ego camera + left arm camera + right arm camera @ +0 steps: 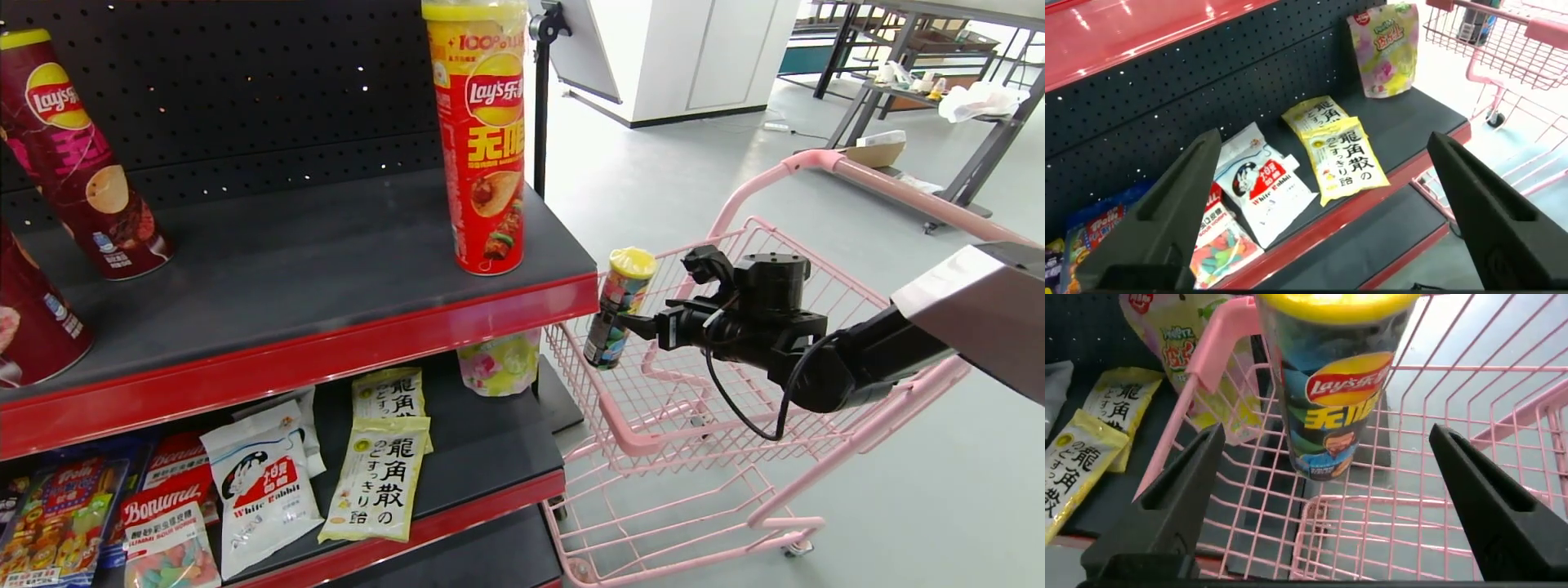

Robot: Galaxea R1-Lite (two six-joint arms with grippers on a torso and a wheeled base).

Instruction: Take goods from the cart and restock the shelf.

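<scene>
Right end effector [1324, 437] spread wide, gripping nothing. Chip can [1335, 384] dead ahead, centred in gap between fingers [1176, 498], touching neither. Can stands upright in pink cart [816, 159], corner nearest shelf [326, 245], long axis vertical, yellow lid up. Right arm clearly nearer. Left end effector [1323, 143], likewise spread and empty, hangs by lower shelf [1388, 212], well apart from can. Likely call: straight push forward, then close on can body.
</scene>
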